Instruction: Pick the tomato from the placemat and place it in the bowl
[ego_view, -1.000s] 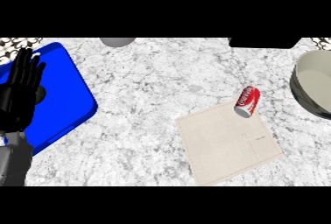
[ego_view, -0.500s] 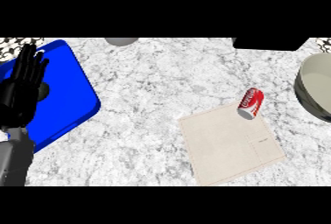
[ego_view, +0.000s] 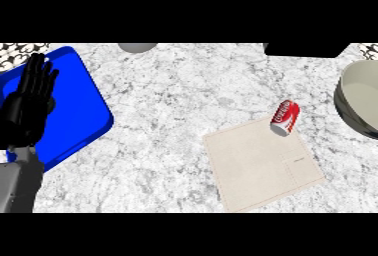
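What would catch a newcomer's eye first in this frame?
The bright blue board at the left edge, with the left robot hand resting open over it, fingers up. Next, a red can lying on its side at the top corner of the beige placemat, right of centre. A large pale bowl is cut off by the right edge; no tomato shows.

Desk (ego_view: 184, 90): grey-white marble, mottled, polished look. Mat (ego_view: 262, 167): beige, matt, cloth-like weave. Can (ego_view: 285, 117): red, glossy metal. Bowl (ego_view: 358, 100) at 3 o'clock: smooth, pale, ceramic-looking. Blue board (ego_view: 74, 115) at 9 o'clock: smooth plastic. Left hand (ego_view: 28, 107): matt black.
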